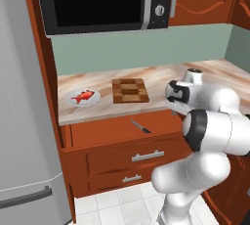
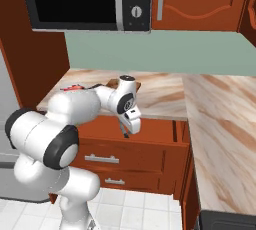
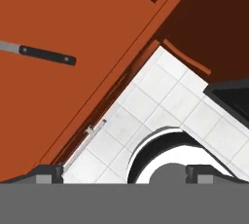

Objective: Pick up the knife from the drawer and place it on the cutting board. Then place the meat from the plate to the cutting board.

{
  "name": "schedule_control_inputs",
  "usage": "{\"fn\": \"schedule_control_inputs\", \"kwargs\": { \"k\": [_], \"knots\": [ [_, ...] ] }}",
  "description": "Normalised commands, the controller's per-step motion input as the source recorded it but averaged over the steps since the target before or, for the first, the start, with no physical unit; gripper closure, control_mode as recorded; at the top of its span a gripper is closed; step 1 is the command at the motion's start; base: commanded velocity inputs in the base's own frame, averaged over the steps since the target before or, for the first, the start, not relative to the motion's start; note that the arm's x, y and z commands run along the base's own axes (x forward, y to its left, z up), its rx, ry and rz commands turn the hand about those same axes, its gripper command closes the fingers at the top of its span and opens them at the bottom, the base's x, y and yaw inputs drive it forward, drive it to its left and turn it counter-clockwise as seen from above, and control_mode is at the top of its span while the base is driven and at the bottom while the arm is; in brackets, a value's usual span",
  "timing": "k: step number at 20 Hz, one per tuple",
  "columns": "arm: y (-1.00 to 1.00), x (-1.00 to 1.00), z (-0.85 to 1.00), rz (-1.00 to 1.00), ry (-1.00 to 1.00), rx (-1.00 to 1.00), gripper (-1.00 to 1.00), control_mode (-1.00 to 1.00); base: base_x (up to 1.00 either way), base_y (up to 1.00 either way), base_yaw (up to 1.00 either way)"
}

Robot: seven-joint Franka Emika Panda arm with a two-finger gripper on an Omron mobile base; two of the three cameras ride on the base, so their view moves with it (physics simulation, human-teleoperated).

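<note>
The wide reddish-brown wooden drawer [image 1: 117, 132] stands pulled out below the front edge of the marbled beige counter [image 1: 161, 75], its flat floor bare around the slim black-handled, silver-bladed knife [image 1: 140, 126], which lies near the drawer's middle with its long axis slanted, handle toward the front right corner. The two-finger gripper [image 3: 124, 173] hangs in front of the drawer's front face, near the right end of the handle, with its dark tips spread wide and nothing between them. On the counter, the checkered light-and-dark wooden cutting board [image 1: 129, 90] lies flat toward the front edge, and left of it, apart, the red-orange fish-shaped meat [image 1: 84, 96] rests on the round white-grey plate [image 1: 72, 101].
</note>
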Motion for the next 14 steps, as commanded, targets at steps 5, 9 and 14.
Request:
{"fn": "schedule_control_inputs", "kwargs": {
  "k": [5, 9, 14],
  "knots": [
    [-0.01, 0.17, -0.43, 0.0, 0.01, -0.01, -1.0, -1.0, 0.0, 0.0, 0.0],
    [0.0, 0.06, -0.49, 0.01, 0.0, -0.02, -1.0, -1.0, 0.0, 0.0, 0.0],
    [0.0, 0.16, -0.35, 0.0, 0.0, -0.03, -1.0, -1.0, 0.0, 0.0, 0.0]
  ]
}}
